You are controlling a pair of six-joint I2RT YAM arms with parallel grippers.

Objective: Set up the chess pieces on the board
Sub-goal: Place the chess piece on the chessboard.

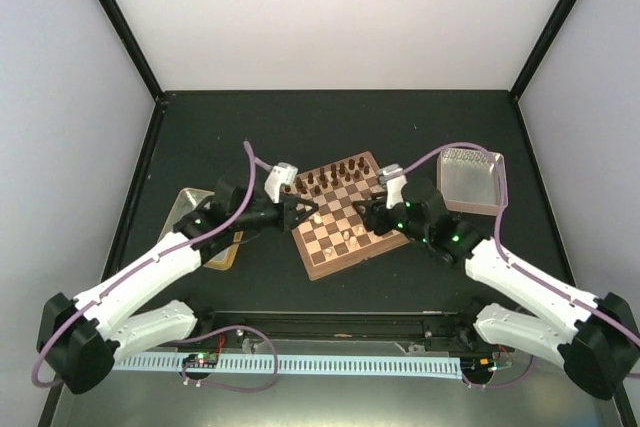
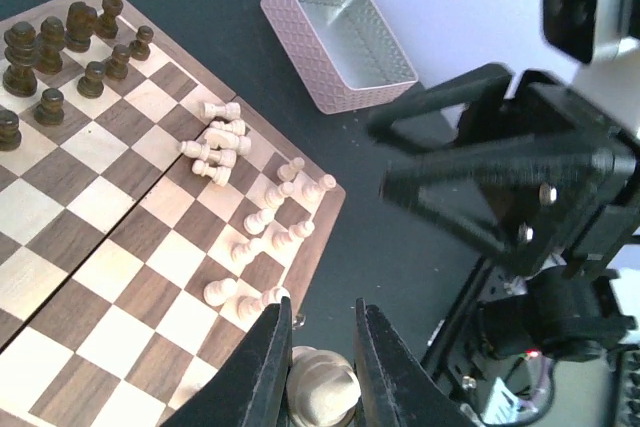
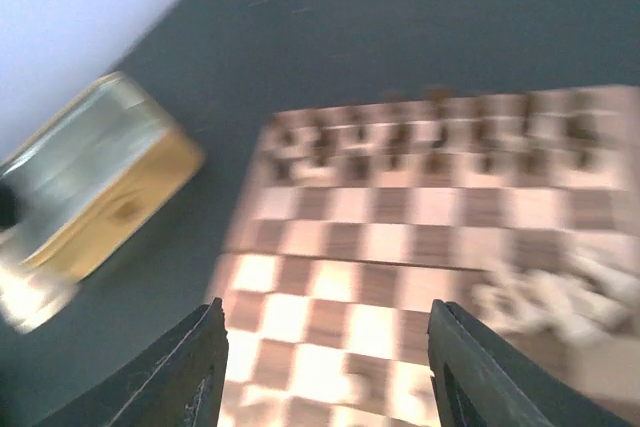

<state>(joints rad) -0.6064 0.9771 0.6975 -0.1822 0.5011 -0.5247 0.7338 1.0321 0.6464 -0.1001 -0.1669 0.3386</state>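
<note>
One small cream light-wood chessman sits clamped between the black fingers of my left claw, the jaws drawn in tight on it. It hangs just over the brown rim of the square wooden chessboard with its dark and tan squares, on the side nearest my left arm. Only one rounded end of it shows between the fingers. I judge that its long axis runs roughly along them, with the head towards the wrist camera, but I would not swear to it.

My right claw is spread apart with nothing between its fingers, above the middle of the board. That view is smeared, so I read little else from it.

By my judgement the light side is well under way. The dark brown chessmen stand upright in rows along one side of the board. About five loose cream chessmen lie toppled in a cluster on the opposite side, the one towards the pink patterned metal tray. I can make out about eight others upright on squares along that side. The toppled ones lie flat, long axes level with the board and pointing all ways, several slanting towards that tray. About half the cream men, the held one included, have yet to be stood in their places.
</note>
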